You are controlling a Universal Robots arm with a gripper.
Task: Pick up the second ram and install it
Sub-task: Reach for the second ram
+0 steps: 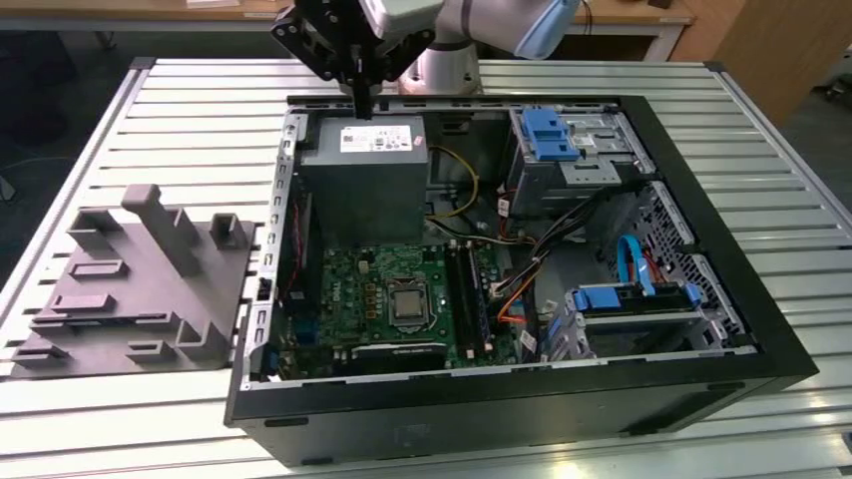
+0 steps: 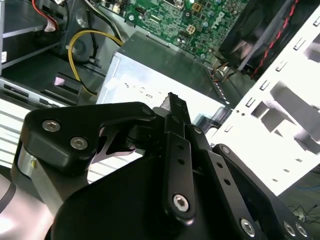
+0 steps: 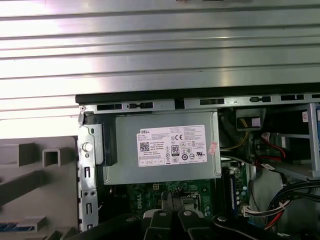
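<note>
My gripper point(image 1: 359, 112) hangs over the grey power supply point(image 1: 362, 175) at the back of the open computer case, fingers shut together with nothing visible between them. In both wrist views the black fingertips point(image 2: 172, 102) point(image 3: 172, 199) meet above the power supply point(image 3: 162, 150). On the green motherboard point(image 1: 386, 289), one long dark ram stick stands in the slots, on the exterior view's right of the processor socket point(image 1: 403, 299). The second ram lies in the grey fixture beside the case.
A grey moulded fixture point(image 1: 134, 289) lies on the slatted metal table point(image 1: 745, 110), on the exterior view's left of the case. Inside the case are blue drive brackets point(image 1: 549, 135), orange and blue cables point(image 1: 637, 264) and a yellow wire loop point(image 2: 82, 47).
</note>
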